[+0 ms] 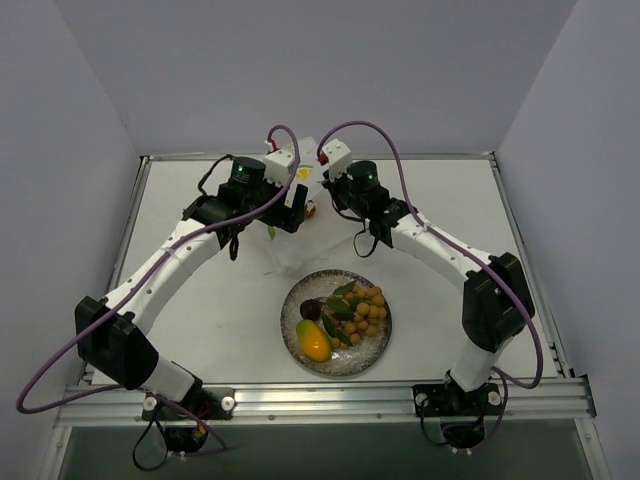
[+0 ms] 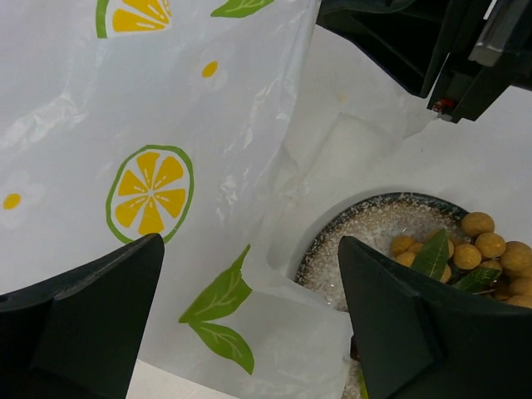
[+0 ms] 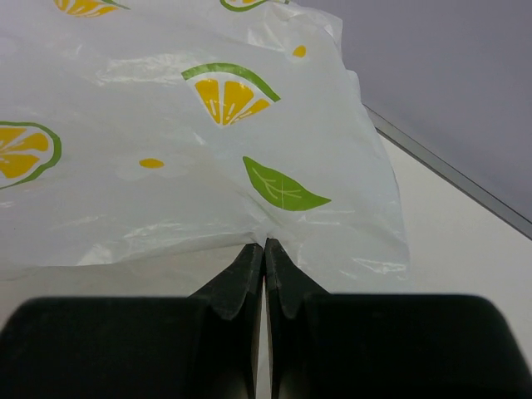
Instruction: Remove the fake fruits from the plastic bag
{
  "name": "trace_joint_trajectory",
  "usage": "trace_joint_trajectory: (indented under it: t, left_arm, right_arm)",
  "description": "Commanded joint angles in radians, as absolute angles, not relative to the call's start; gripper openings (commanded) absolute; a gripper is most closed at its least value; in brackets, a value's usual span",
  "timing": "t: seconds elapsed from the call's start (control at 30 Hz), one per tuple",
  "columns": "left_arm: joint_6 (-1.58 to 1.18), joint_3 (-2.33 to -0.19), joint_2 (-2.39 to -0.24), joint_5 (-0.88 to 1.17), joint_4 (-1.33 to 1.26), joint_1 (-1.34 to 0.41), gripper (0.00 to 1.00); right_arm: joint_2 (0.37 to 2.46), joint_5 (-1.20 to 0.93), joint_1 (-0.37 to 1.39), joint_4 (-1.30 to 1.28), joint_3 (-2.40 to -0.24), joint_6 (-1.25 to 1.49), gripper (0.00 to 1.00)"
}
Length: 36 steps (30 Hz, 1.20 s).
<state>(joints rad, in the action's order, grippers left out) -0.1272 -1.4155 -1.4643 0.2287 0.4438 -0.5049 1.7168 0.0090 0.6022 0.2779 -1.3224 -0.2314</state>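
Right tool (image 3: 264,249) clamped on plastic bag (image 3: 166,158); left tool (image 2: 249,291) apart; plate (image 1: 352,363) holds mango (image 1: 314,341), berries (image 1: 363,312), maroon ball (image 1: 311,309).

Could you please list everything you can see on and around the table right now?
plastic bag: one, white with yellow citrus slices and green leaves, lifted behind the plate
plate: one, speckled with a dark rim, near middle of the table
berry bunch: one, yellow-orange with green leaves, right side of the plate
mango: one, yellow-orange, near-left part of the plate
maroon ball: one visible, dark, left side of the plate
table: one, white, under everything
left gripper: one, black, open, beside the bag above the plate
right gripper: one, black, shut on the bag's edge
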Motion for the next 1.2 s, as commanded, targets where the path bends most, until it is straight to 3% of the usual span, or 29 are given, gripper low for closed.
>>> trace_joint_trajectory:
  t: [0.0, 0.3, 0.33, 0.4, 0.57, 0.83, 0.87, 0.97, 1.0, 1.07, 1.17]
  left_arm:
    - [-0.031, -1.491, -1.468, 0.152, 0.451, -0.537, 0.82]
    - [-0.003, -1.56, -1.607, 0.06, 0.46, -0.595, 0.67]
    - [0.026, -1.575, -1.617, 0.017, 0.462, -0.607, 0.58]
    - [0.032, -1.582, -1.624, -0.032, 0.443, -0.612, 0.5]
    - [0.032, -1.557, -1.606, -0.155, 0.371, -0.614, 0.03]
    - [-0.098, -1.471, -1.477, -0.103, 0.209, -0.597, 0.02]
    - [-0.116, -1.467, -1.464, -0.069, 0.19, -0.592, 0.02]
    - [-0.188, -1.457, -1.457, 0.0, 0.163, -0.557, 0.02]
    - [-0.205, -1.456, -1.459, 0.056, 0.157, -0.539, 0.02]
    - [-0.248, -1.453, -1.466, 0.096, 0.137, -0.525, 0.02]
    - [-0.271, -1.448, -1.477, 0.158, 0.121, -0.505, 0.02]
  right_arm:
    - [1.68, -0.041, 0.594, 0.293, -1.368, -0.206, 0.0]
    - [1.68, -0.058, 0.584, 0.293, -1.37, -0.192, 0.0]
    - [1.68, -0.06, 0.583, 0.293, -1.37, -0.19, 0.0]
    - [1.677, -0.06, 0.581, 0.293, -1.368, -0.189, 0.0]
    - [1.667, -0.054, 0.58, 0.291, -1.364, -0.189, 0.0]
    - [1.632, -0.046, 0.577, 0.33, -1.316, -0.129, 0.0]
    - [1.614, -0.046, 0.578, 0.339, -1.295, -0.117, 0.03]
    - [1.562, -0.035, 0.575, 0.373, -1.255, -0.062, 0.31]
    - [1.543, -0.032, 0.575, 0.391, -1.224, -0.046, 0.49]
    - [1.484, -0.035, 0.577, 0.411, -1.186, -0.009, 0.64]
    - [1.395, -0.029, 0.578, 0.462, -1.105, 0.067, 0.65]
